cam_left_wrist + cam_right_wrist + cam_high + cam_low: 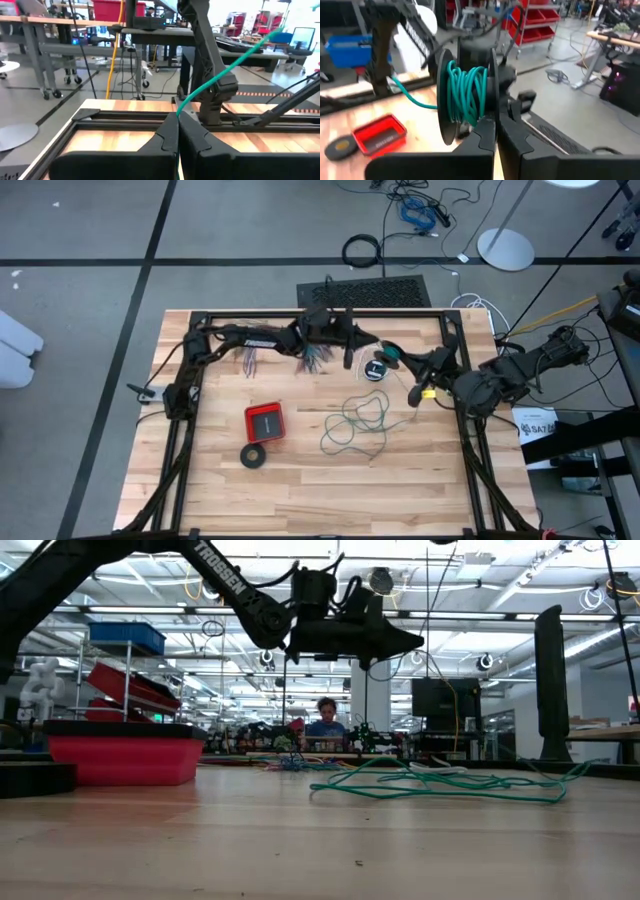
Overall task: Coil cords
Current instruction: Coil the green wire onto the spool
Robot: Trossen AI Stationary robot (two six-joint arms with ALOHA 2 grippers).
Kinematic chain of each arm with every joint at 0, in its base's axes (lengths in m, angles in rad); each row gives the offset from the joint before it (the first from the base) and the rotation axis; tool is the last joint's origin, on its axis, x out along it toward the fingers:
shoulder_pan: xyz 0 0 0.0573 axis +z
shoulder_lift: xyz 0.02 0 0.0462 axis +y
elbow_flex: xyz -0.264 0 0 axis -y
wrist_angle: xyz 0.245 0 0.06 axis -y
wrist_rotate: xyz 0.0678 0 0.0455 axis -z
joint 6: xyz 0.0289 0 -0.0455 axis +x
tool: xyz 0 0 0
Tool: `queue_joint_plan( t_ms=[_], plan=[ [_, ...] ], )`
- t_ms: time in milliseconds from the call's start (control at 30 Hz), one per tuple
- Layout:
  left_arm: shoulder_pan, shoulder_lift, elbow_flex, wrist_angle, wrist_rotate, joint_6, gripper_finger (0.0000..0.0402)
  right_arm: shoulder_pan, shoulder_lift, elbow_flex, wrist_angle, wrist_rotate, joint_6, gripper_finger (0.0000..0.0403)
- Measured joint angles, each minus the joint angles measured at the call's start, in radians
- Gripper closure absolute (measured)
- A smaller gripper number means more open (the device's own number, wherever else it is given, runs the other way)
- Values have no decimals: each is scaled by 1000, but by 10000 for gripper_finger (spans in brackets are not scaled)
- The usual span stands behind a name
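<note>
Red box and black tape ring sat lower left of centre, left gripper upper centre pinched shut on green wire, its loose tangle at centre, right gripper clamped on black spool wound with wire.

"TROSSEN" on the left arm

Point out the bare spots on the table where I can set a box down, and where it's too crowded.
Free: the wood in front of the black tape ring and red box, along the near edge; also the near-right corner, past the loose teal wire. Crowded: the far middle, with the coloured wire bundle, spool and both arms.
</note>
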Motion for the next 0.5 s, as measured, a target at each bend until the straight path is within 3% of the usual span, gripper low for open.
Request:
queue_joint_plan(
  t_ms=[200,500],
  plan=[
    [15,0,52,-79,42,13,401,-25,3,0,-141,-4,65,403],
    [26,-1,150,-247,52,77,401,-96,16,0,-395,-108,190,403]
  ],
)
